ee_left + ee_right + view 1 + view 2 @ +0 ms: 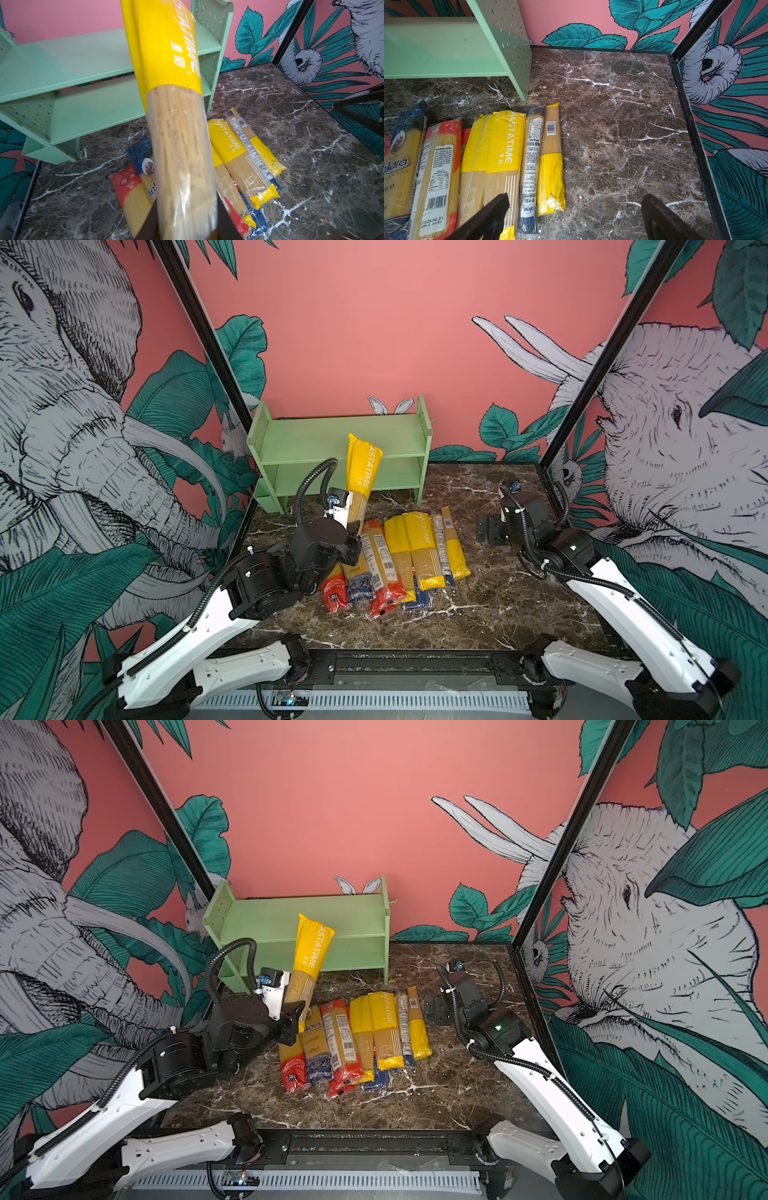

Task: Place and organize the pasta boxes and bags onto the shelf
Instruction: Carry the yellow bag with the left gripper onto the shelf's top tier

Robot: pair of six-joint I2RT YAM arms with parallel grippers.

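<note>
At centre-left in both top views, the left arm reaches forward with its wrist raised, the left gripper (352,537) clamped on the clear lower part of a yellow spaghetti pack (362,466) held near-upright before the shelf (307,443). At right, the right arm sits folded low, the right gripper (575,205) spread wide above the marble table (498,597), beside the other packs (399,560).

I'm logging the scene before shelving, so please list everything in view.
Dark marble table: one, brown with white veins, under everything.
Mint-green two-tier shelf: one, pale green, table's back, boards bare.
Long clear plastic spaghetti packs: at least seven, yellow, red, dark-blue ends, piled mid-table.
Yellow-topped clear plastic spaghetti pack: one, yellow and tan, tilted upright before the shelf.
Left tool: one, black, shut on that pack.
Right tool: one, black, open, beside the pile.
</note>
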